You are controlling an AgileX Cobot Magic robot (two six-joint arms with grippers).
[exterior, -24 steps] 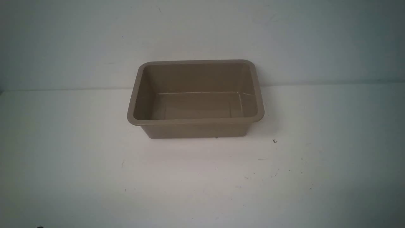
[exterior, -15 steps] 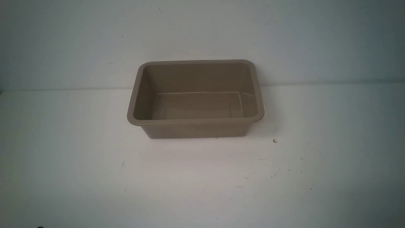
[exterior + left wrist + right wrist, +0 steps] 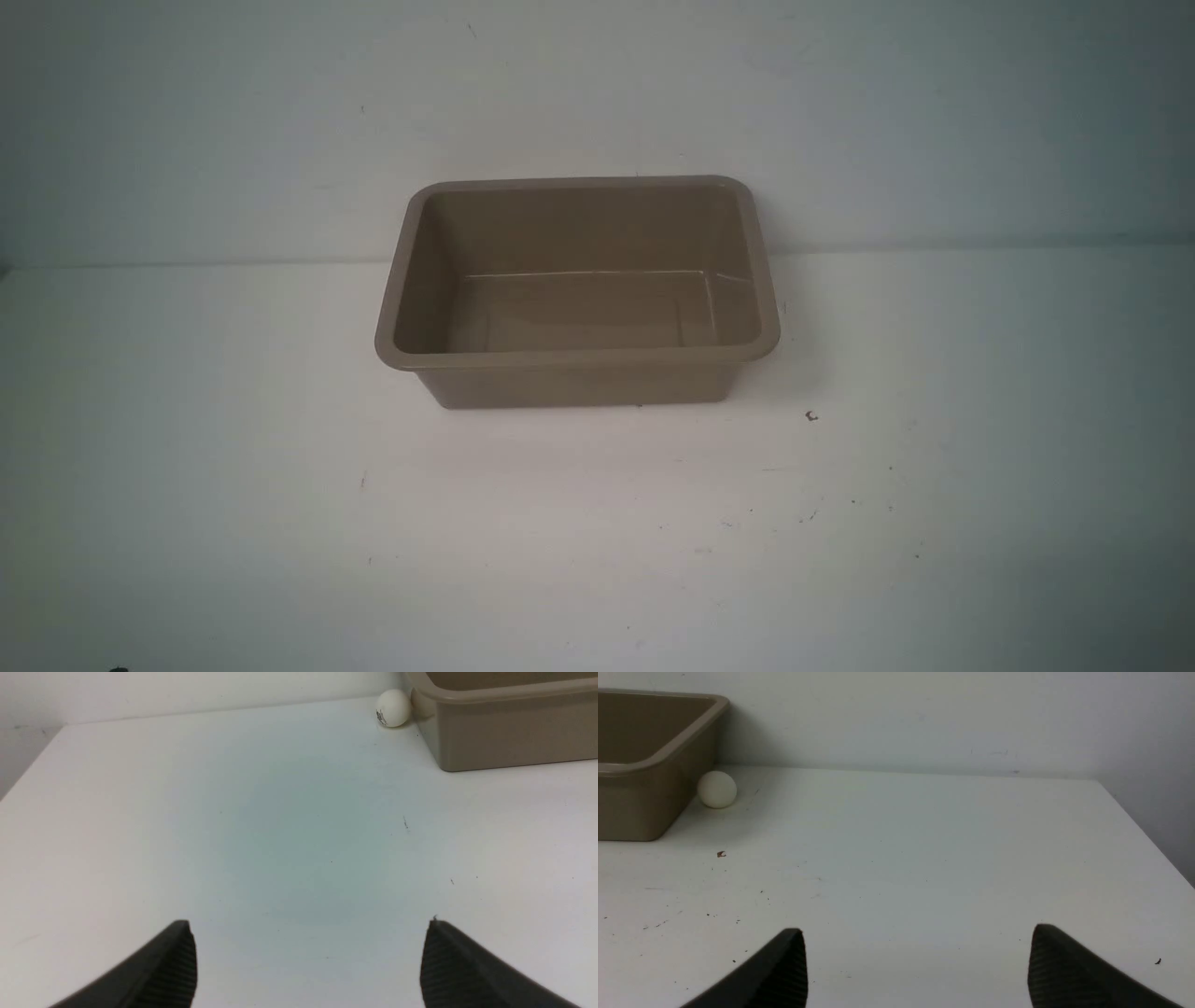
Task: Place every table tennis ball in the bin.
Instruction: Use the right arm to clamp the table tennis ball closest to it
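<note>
- Our left gripper (image 3: 309,926) hangs above the table (image 3: 280,835), jaws wide apart, holding and touching nothing.
- Our right gripper (image 3: 919,931) gapes equally wide, empty.
- One table tennis ball (image 3: 394,708) lies just beside the bin (image 3: 514,737); the second ball (image 3: 717,789) lies beside its opposite side.

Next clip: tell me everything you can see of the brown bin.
The bin is a rectangular taupe-brown tub, plastic by its look, with rounded corners, a flared rim and glossy inner walls. It stands upright on the white table, close to the back wall. The part of its floor that shows is bare. One table tennis ball lies outside its left end and a second ball outside its right end; whether they touch it cannot be told.
</note>
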